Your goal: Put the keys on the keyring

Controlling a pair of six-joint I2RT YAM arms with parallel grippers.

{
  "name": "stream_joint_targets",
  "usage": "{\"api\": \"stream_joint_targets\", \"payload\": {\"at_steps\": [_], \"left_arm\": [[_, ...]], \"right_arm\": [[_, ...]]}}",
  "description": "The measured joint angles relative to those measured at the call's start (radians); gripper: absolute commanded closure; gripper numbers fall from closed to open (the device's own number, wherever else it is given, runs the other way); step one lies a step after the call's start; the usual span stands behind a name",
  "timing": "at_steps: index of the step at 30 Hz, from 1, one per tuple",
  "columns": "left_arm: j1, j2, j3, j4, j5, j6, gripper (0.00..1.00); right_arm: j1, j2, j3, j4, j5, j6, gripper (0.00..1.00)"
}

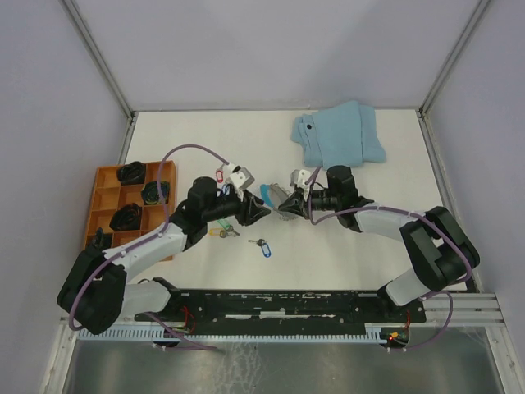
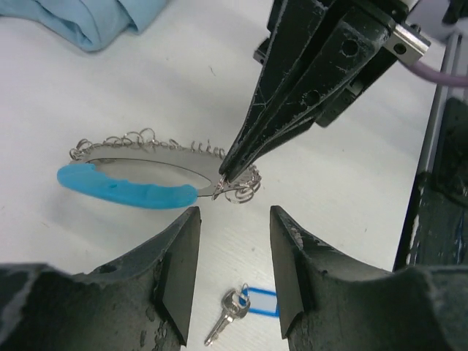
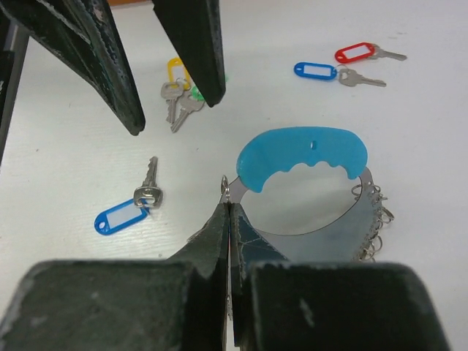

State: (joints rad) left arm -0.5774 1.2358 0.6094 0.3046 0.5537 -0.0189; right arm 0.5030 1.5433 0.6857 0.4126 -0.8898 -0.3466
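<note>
**A:** Where is the keyring (image 3: pixel 303 155)?

**B:** Near the middle of the table (image 1: pixel 328 267), between the two arms; the right tool (image 3: pixel 229 210) has it by the thin metal end beside the blue curved part (image 2: pixel 124 189); its fingers (image 3: pixel 219 241) are pressed together on that end.

**A:** Lifted, or lying flat?

**B:** Lifted; the grey wire curls run along the side of the loop opposite the blue part.

**A:** And the left tool (image 2: pixel 234 213)?

**B:** Open; its two fingers (image 2: pixel 175 270) stand apart with nothing between them; the tips sit just short of the ring, close to where the right tool pinches it; I see no contact.

**A:** The keys (image 1: pixel 262 245)?

**B:** All loose on the table, apart from the ring; one blue-tagged key (image 3: pixel 146 194) lies on the side of the tools nearer the arm bases; a yellow-tagged and green-tagged pair (image 3: pixel 179 95) lies together under the left arm, seen from above; a second blue-tagged key (image 3: pixel 333 72) and a red-tagged key (image 3: pixel 365 53) lie side by side on the far side of the left arm's wrist.

**A:** What else is on the table?

**B:** A folded light-blue cloth (image 1: pixel 340 135) at the far side; an orange tray (image 1: pixel 105 176) with compartments at the left edge, dark things in several of them.
</note>
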Motion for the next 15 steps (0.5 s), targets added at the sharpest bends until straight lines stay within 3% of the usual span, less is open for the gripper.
{"api": "stream_joint_targets", "payload": {"at_steps": [8,15], "left_arm": [[0.070,-0.035,-0.238,0.381,-0.020,-0.269,0.50],[0.072,0.076,-0.264,0.627,-0.006,-0.396,0.50]], "right_arm": [[0.000,-0.003,-0.095,0.353,0.097,0.258,0.99],[0.000,-0.003,-0.140,0.592,0.151,0.428,0.99]]}}
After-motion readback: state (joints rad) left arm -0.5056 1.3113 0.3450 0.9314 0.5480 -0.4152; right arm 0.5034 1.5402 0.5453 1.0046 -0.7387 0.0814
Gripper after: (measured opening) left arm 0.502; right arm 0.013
